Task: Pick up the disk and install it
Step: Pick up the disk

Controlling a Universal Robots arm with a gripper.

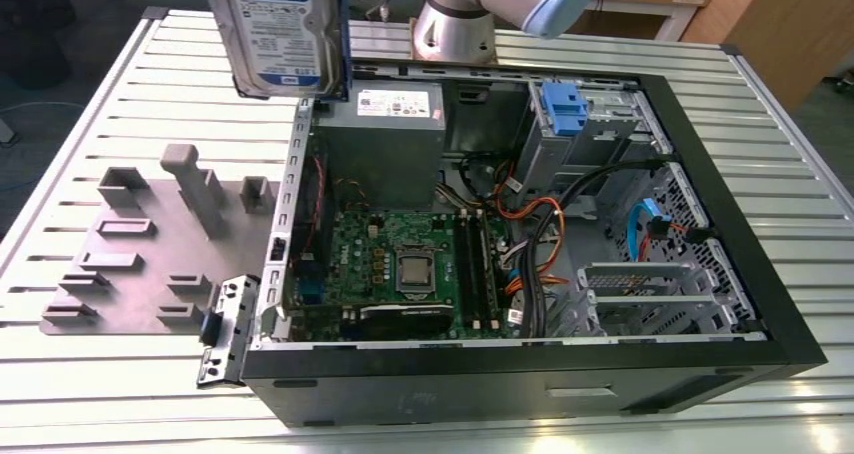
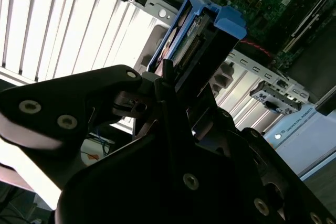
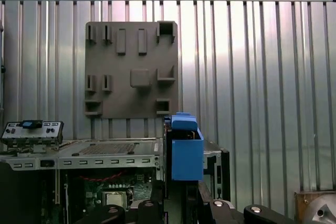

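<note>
1. While the arm stands at the far side of the open computer case, the disk hangs upright, high over the case's far corner on the exterior view's left, above the power supply.
2. In the second wrist view the gripper reaches towards the case's interior.
3. Its black fingers are clamped on the disk's near end, with the blue carrier edges between them.
4. The disk is well clear of the grey fixture plate.
</note>
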